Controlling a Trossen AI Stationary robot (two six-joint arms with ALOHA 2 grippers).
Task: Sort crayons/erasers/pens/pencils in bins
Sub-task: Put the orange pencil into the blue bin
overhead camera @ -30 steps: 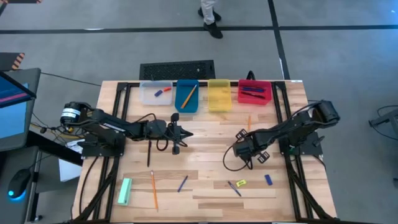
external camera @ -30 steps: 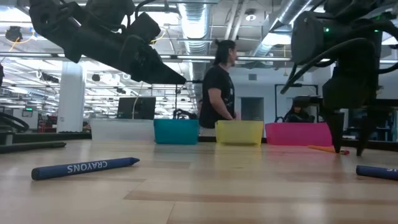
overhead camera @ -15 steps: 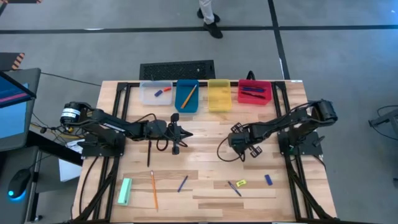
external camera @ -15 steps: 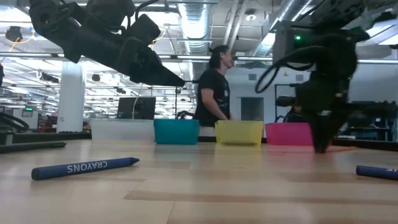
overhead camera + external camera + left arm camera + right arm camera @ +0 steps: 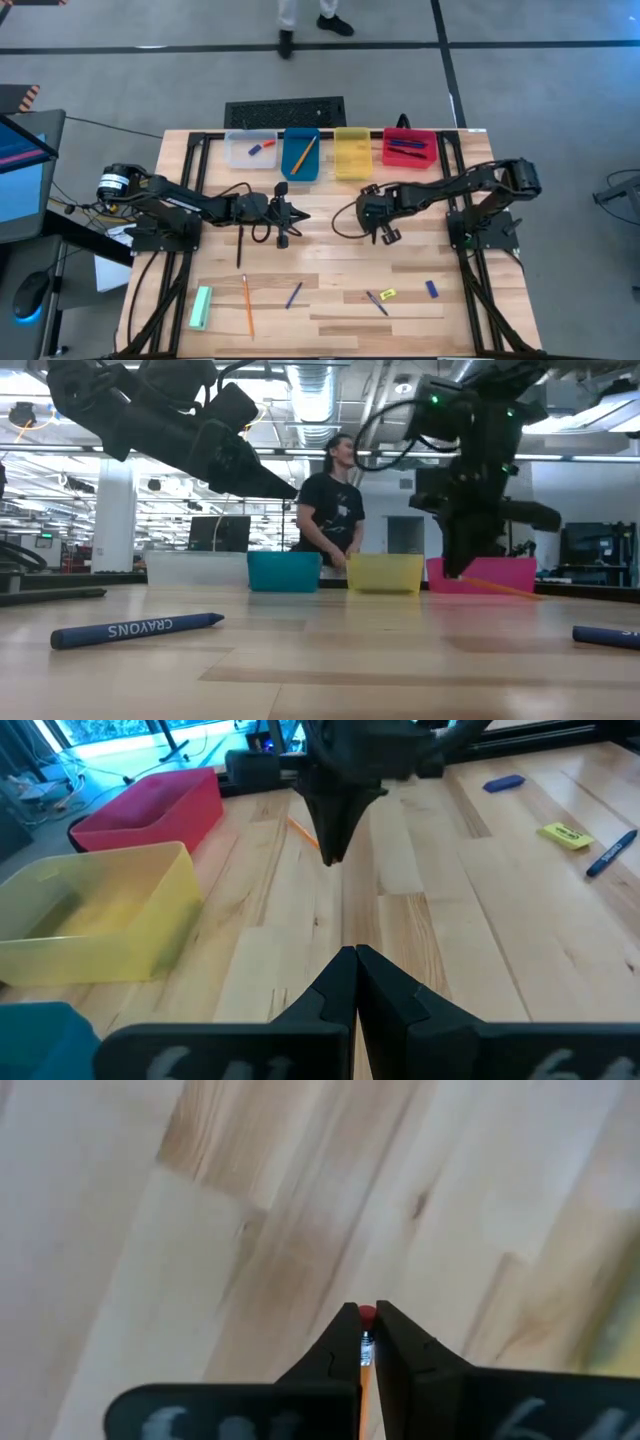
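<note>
Orange pencil (image 5: pixel 363 1380) pinched between the nearly closed fingers of the right gripper (image 5: pixel 378 218), eraser tip poking out past the fingertips, that end raised off the counter (image 5: pixel 330 310) near its middle, just short of the yellow bin (image 5: pixel 352 152) in the row of bins along the far edge. Slanting down below the gripper in the low view, far end down at the wood. Left gripper (image 5: pixel 292 222) empty, fingers pressed together, parked over the counter's left half. Another pencil (image 5: pixel 247 305) flat near the front edge.

pencil (image 5: pixel 364 1350) mostly behind right fingers (image 5: pixel 340 1350)
</note>
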